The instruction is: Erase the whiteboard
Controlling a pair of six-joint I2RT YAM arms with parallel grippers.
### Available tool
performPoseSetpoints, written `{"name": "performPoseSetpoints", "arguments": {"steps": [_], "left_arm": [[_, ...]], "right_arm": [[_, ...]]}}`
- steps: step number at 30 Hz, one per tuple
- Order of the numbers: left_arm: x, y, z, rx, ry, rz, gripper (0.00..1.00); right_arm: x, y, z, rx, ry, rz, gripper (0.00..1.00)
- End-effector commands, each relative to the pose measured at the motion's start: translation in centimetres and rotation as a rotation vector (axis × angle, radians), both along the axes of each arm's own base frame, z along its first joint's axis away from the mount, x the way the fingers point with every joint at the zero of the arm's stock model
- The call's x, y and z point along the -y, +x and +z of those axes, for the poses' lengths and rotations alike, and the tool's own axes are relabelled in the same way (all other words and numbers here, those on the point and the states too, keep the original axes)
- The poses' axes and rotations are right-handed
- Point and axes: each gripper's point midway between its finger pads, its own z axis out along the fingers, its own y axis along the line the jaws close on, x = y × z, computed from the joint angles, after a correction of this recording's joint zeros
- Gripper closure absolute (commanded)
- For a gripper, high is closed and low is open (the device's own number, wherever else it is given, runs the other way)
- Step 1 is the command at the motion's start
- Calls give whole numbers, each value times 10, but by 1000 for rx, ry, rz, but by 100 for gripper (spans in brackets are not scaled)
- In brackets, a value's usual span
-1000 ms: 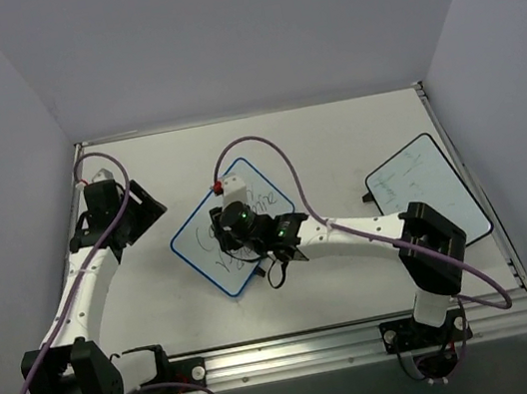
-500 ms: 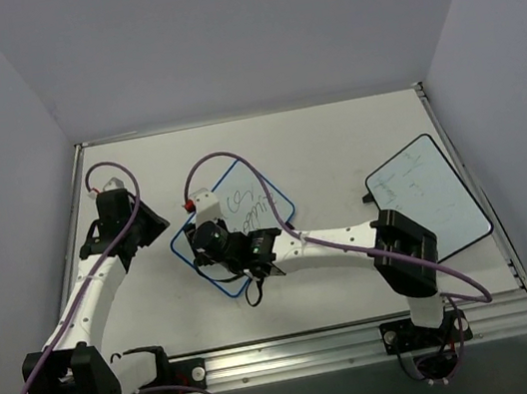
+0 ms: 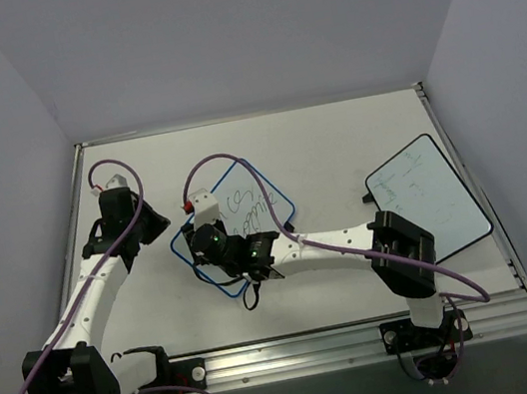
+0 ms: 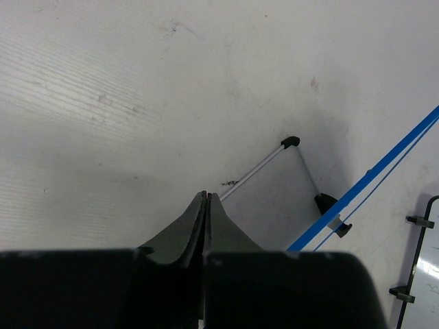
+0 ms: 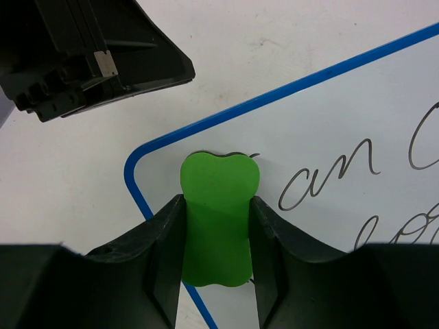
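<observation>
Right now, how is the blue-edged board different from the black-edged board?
The blue-framed rounded whiteboard has a thin blue edge; the black-framed white board has a black one. The blue-framed whiteboard carries dark handwriting; the black-framed board only faint scribbles. The right end effector holds a green eraser at the blue-framed whiteboard's corner; no end effector is at the black-framed board. Both are white rounded rectangles.

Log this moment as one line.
right fingers shut on green eraser | eraser at whiteboard corner | writing present | left fingers shut, empty, off board
</observation>
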Motion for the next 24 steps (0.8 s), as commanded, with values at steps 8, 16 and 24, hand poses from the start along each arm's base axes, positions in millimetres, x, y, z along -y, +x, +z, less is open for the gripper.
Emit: {"name": "performPoseSetpoints", "arguments": {"steps": [8,16,24], "left_arm": [[9,8,9,54,-17,-26,98],[11,8,11,61,-19,-34,98],[15,8,14,71,-20,-49,98]], "right_arm": [[0,6,2,66,67,-37,91],[11,9,-2,93,112,-77,97],[25,17,-4,104,116,-112,100]]}}
